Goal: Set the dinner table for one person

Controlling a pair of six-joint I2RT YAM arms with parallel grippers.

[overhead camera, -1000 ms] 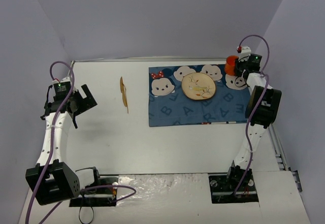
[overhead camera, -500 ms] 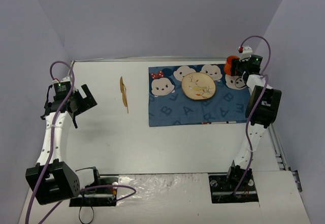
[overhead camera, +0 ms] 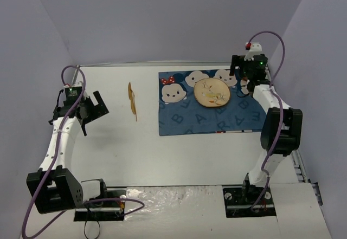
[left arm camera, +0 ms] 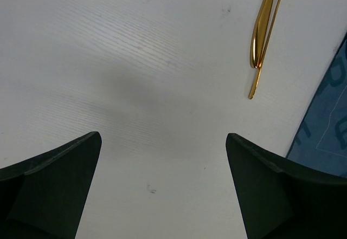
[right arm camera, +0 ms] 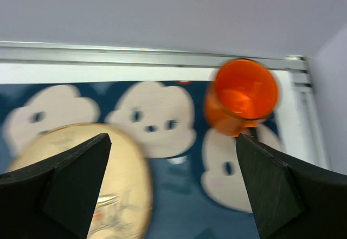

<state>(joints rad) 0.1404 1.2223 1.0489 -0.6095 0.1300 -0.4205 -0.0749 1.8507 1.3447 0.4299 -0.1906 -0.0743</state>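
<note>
The white dinner table [overhead camera: 162, 152] carries a blue mouse-face mat [overhead camera: 187, 117] at the far right. A round tan plate [overhead camera: 212, 92] lies on the mat. An orange cup [right arm camera: 241, 95] stands upright on the mat's far right corner. My right gripper [right arm camera: 172, 141] hovers open above the mat, and the cup sits just beyond its right finger, outside the jaws. Gold cutlery [overhead camera: 132, 101] lies on the bare table left of the mat. My left gripper [overhead camera: 93, 106] hangs open and empty to the left of that cutlery [left arm camera: 263, 27].
A metal rim [right arm camera: 135, 57] runs along the table's far edge just behind the cup. Purple walls close in the back and both sides. Both arm bases sit on a foil-covered strip [overhead camera: 173, 198] at the near edge.
My right gripper has opened and let go of the orange cup, then drawn back to the left over the mat. The left arm has shifted slightly right.
</note>
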